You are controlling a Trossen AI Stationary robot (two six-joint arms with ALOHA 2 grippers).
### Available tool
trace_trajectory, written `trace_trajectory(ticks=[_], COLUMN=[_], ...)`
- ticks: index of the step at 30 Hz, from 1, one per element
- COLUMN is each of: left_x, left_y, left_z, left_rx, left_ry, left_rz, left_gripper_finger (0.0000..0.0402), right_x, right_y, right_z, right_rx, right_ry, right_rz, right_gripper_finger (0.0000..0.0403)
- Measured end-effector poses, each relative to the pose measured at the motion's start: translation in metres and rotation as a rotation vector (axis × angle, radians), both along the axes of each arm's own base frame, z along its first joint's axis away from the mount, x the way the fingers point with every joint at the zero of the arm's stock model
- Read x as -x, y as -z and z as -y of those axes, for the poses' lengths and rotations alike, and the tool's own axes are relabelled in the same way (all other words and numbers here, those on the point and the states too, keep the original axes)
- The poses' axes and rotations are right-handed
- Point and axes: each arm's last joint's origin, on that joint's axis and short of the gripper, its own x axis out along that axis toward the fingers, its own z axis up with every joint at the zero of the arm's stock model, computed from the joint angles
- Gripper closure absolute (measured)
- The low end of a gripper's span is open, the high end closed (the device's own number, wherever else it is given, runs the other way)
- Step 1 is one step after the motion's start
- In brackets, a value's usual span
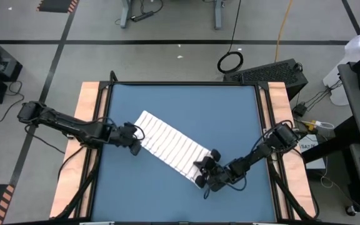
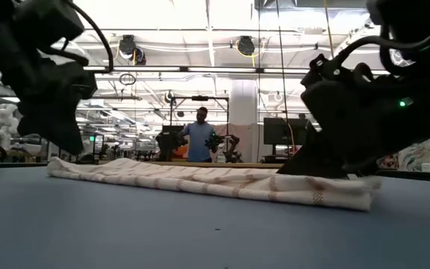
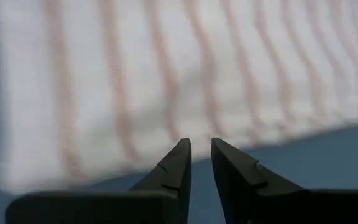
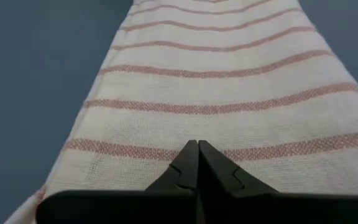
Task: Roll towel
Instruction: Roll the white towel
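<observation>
The towel (image 1: 167, 145), white with thin reddish stripes, lies flat on the blue table (image 1: 230, 106) as a long narrow strip, running slantwise from far left to near right. My left gripper (image 3: 201, 146) hovers by the strip's left end (image 1: 144, 125), just off its long near edge. Its fingers stand a little apart with nothing between them. My right gripper (image 4: 197, 144) is shut over the strip's near right end (image 1: 199, 169) and points along the strip. In the low view the towel (image 2: 200, 181) shows as a low flat band. My right gripper's shut fingertips lie over the middle of the towel's near right end (image 4: 197, 134), slanting down from the table's near right and pointing along the strip. Whether they touch the cloth I cannot tell. The towel lies flat on the table.
Bare blue tabletop surrounds the strip, widest at the far right and near left. Wooden rails (image 1: 89, 106) run along the table's left and right sides. A person (image 2: 198, 142) stands far off in the room behind.
</observation>
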Motion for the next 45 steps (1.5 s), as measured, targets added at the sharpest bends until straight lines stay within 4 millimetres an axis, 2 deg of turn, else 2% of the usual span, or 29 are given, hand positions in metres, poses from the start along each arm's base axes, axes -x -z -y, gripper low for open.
trace_trajectory(ticks=[10,17,22,26,31,40,45], left_x=[0.004,-0.006,-0.013,-0.018,-0.024,-0.031,-0.045], left_y=[0.029,0.037,0.038,0.04,0.045,0.038,0.027], left_z=[-0.013,-0.023,-0.041,-0.057,-0.074,-0.091,-0.09], left_rx=[-0.09,-0.215,-0.287,-0.327,-0.377,-0.453,-0.398], left_ry=[-0.091,-0.147,-0.177,-0.197,-0.201,-0.147,-0.05], left_rz=[-0.169,-0.16,-0.14,-0.132,-0.134,-0.123,-0.05], left_gripper_finger=[0.0334,0.0334,0.0334,0.0334,0.0334,0.0334,0.0334], right_x=[-0.001,-0.007,-0.004,0.0,0.005,0.002,-0.002], right_y=[-0.009,-0.042,-0.054,-0.047,-0.038,-0.016,-0.01], right_z=[-0.018,-0.026,-0.016,-0.002,0.01,0.005,-0.004], right_rx=[-0.077,-0.007,0.097,0.126,0.065,-0.078,-0.128], right_ry=[-0.002,-0.111,-0.132,-0.089,0.012,0.129,0.134], right_rz=[0.09,0.07,-0.035,-0.149,-0.23,-0.163,-0.08], right_gripper_finger=[0.0403,0.0403,0.0403,0.0403,0.0403,0.0402,0.0402])
